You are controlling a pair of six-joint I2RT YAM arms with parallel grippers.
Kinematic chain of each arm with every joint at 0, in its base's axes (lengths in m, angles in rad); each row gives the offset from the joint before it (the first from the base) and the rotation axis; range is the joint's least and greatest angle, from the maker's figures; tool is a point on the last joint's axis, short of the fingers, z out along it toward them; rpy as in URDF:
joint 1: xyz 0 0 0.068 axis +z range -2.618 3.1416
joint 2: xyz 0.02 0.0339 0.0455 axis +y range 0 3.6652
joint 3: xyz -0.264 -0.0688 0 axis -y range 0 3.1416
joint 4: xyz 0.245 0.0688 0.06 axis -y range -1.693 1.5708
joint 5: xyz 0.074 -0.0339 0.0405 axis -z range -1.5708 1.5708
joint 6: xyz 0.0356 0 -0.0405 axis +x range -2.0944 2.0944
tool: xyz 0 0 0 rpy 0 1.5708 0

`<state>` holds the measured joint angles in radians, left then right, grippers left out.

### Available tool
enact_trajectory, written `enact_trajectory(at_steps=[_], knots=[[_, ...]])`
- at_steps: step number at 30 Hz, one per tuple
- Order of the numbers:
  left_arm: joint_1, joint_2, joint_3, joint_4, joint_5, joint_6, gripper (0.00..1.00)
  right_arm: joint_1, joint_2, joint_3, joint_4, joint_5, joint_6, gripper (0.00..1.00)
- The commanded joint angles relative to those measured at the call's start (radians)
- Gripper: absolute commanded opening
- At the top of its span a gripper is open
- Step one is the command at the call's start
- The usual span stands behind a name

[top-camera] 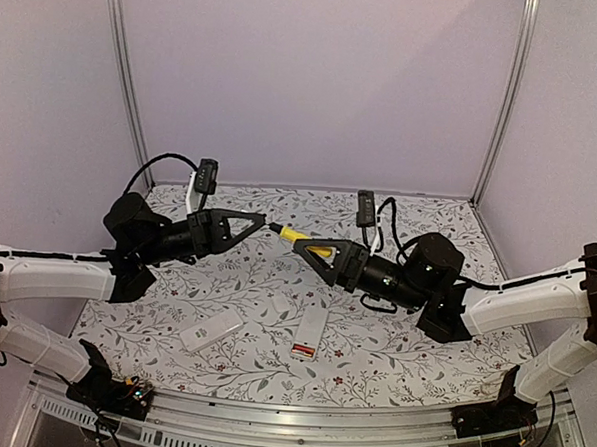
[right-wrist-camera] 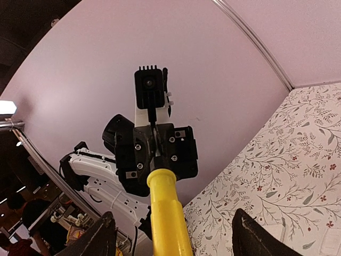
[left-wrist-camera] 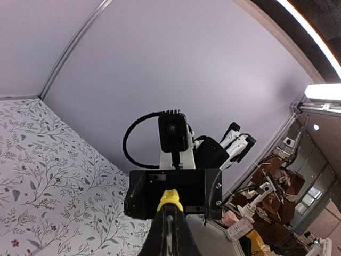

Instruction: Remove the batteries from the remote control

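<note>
The remote control (top-camera: 310, 329) lies on the table in the top view, white, with its back open. A red-orange patch at its near end looks like the batteries (top-camera: 303, 352). Both grippers meet in the air above the table's middle, with a yellow-handled screwdriver (top-camera: 303, 241) between them. My left gripper (top-camera: 266, 224) (left-wrist-camera: 170, 216) is shut on its thin metal shaft. My right gripper (top-camera: 315, 250) (right-wrist-camera: 176, 237) is open. The yellow handle (right-wrist-camera: 168, 213) runs between its spread fingers (right-wrist-camera: 98, 237) with gaps on both sides.
A white cover-like piece (top-camera: 211, 332) lies left of the remote, and a smaller white piece (top-camera: 280, 305) lies just behind it. Flower-patterned cloth (top-camera: 412, 360) covers the table. Purple walls with metal corner posts (top-camera: 126, 74) close the back and sides.
</note>
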<state>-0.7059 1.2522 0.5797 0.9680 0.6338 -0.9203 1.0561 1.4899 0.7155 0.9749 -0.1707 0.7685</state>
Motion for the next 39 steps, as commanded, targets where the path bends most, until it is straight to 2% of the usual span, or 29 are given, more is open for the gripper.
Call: enact_trajectory(at_steps=[1, 6, 9, 13, 18, 23, 31, 33, 36, 39], knots=[[-0.017, 0.000, 0.006, 0.028, -0.012, 0.016, 0.00, -0.007, 0.012, 0.039, 0.046, -0.037, 0.009, 0.69], [-0.027, 0.009, 0.010, 0.035, -0.012, 0.016, 0.00, -0.007, 0.013, 0.054, 0.055, -0.048, 0.008, 0.50], [-0.030, 0.009, 0.009, 0.036, -0.016, 0.022, 0.00, -0.006, 0.018, 0.057, 0.055, -0.056, 0.009, 0.42], [-0.031, 0.012, 0.007, 0.040, -0.020, 0.023, 0.00, -0.007, 0.021, 0.057, 0.054, -0.059, 0.012, 0.36], [-0.033, 0.017, 0.015, 0.040, -0.022, 0.021, 0.00, -0.007, 0.023, 0.056, 0.053, -0.059, 0.010, 0.34], [-0.034, 0.029, 0.018, 0.042, -0.019, 0.020, 0.00, -0.007, 0.026, 0.056, 0.046, -0.061, 0.011, 0.24], [-0.037, 0.053, 0.030, 0.020, -0.027, 0.018, 0.01, -0.007, -0.001, 0.034, 0.012, -0.008, -0.009, 0.02], [-0.037, 0.059, 0.040, -0.022, -0.035, 0.027, 0.19, -0.007, -0.016, 0.027, -0.023, 0.026, -0.019, 0.00], [-0.037, 0.068, 0.047, -0.121, -0.054, 0.050, 0.48, -0.007, -0.063, 0.025, -0.172, 0.121, -0.040, 0.00], [-0.040, 0.070, 0.035, -0.228, -0.081, 0.073, 0.67, -0.007, -0.147, -0.004, -0.389, 0.256, -0.049, 0.00]])
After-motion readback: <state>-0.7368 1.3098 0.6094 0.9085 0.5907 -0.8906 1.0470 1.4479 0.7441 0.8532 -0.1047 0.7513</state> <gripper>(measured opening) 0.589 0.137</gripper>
